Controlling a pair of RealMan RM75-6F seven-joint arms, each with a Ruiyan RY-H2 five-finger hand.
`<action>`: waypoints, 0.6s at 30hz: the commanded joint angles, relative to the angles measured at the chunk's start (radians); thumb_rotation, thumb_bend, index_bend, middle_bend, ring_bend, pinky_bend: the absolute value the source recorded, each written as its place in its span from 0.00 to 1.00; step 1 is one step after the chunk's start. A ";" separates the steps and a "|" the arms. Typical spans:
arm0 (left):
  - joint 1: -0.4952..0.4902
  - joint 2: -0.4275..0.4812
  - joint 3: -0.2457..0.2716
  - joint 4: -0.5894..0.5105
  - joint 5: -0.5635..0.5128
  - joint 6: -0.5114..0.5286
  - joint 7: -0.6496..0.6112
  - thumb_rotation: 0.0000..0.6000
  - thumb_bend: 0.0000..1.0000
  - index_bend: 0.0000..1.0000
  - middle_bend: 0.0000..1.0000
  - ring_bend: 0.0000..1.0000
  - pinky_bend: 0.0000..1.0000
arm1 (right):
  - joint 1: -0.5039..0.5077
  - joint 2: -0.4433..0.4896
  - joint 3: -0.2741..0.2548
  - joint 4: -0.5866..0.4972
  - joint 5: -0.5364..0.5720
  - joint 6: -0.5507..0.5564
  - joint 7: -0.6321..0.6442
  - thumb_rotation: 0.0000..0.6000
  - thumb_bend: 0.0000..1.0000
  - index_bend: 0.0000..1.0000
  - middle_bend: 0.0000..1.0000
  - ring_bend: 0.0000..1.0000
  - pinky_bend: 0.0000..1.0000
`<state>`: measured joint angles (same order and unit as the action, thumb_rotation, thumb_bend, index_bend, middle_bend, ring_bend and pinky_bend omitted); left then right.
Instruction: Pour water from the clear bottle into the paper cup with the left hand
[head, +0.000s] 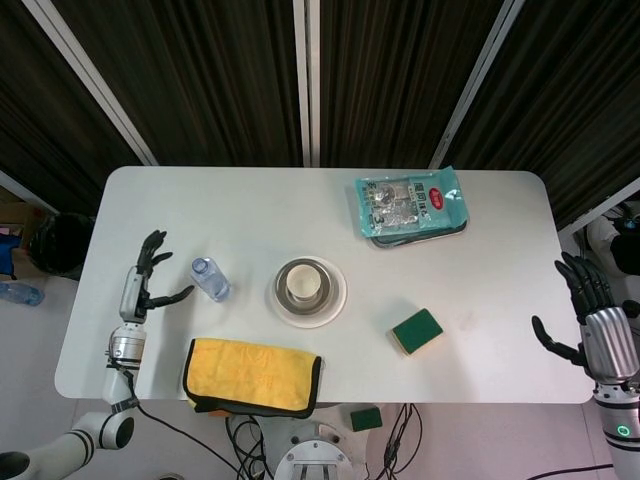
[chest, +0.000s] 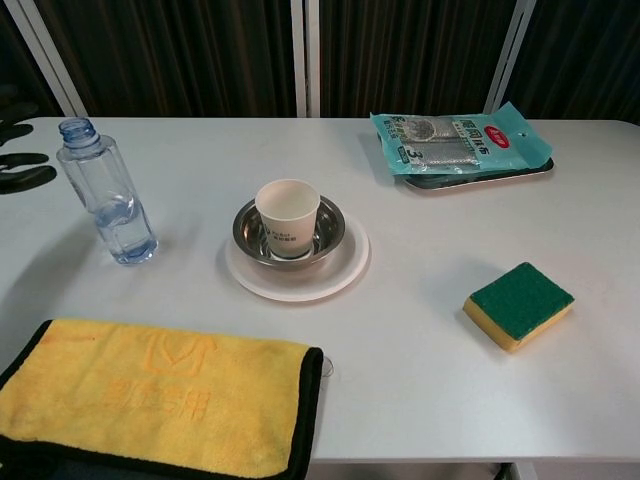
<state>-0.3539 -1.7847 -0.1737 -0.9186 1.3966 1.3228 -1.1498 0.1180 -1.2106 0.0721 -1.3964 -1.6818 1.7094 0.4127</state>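
Note:
The clear bottle (head: 209, 278) (chest: 106, 193) stands upright and uncapped on the white table, left of the paper cup, with some water in its lower part. The paper cup (head: 304, 286) (chest: 288, 217) sits in a steel bowl (chest: 250, 228) on a white plate (chest: 345, 270). My left hand (head: 143, 282) is open with fingers spread, off to the left of the bottle and not touching it; only its fingertips (chest: 22, 178) show at the chest view's left edge. My right hand (head: 591, 318) hangs open beyond the table's right edge.
A yellow cloth (head: 251, 375) (chest: 140, 392) lies at the front edge near the bottle. A green and yellow sponge (head: 417, 331) (chest: 518, 304) sits right of the plate. A teal packet on a tray (head: 412, 205) (chest: 462, 140) lies at the back right.

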 joint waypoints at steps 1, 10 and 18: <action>0.071 0.075 0.008 -0.097 0.006 0.085 0.007 1.00 0.06 0.00 0.06 0.04 0.19 | -0.008 0.005 0.000 -0.005 -0.012 0.022 -0.002 1.00 0.36 0.00 0.00 0.00 0.00; 0.187 0.254 -0.007 -0.367 0.078 0.333 0.112 0.61 0.08 0.01 0.08 0.03 0.18 | -0.032 0.020 -0.023 0.004 0.000 0.014 -0.006 1.00 0.35 0.00 0.00 0.00 0.00; 0.251 0.526 0.059 -0.632 0.129 0.353 0.785 0.71 0.20 0.20 0.22 0.10 0.21 | -0.048 0.052 -0.037 -0.004 0.049 -0.043 -0.044 1.00 0.35 0.00 0.00 0.00 0.00</action>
<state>-0.1544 -1.4132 -0.1592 -1.4166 1.4900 1.6592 -0.7474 0.0724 -1.1635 0.0374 -1.3973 -1.6375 1.6732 0.3753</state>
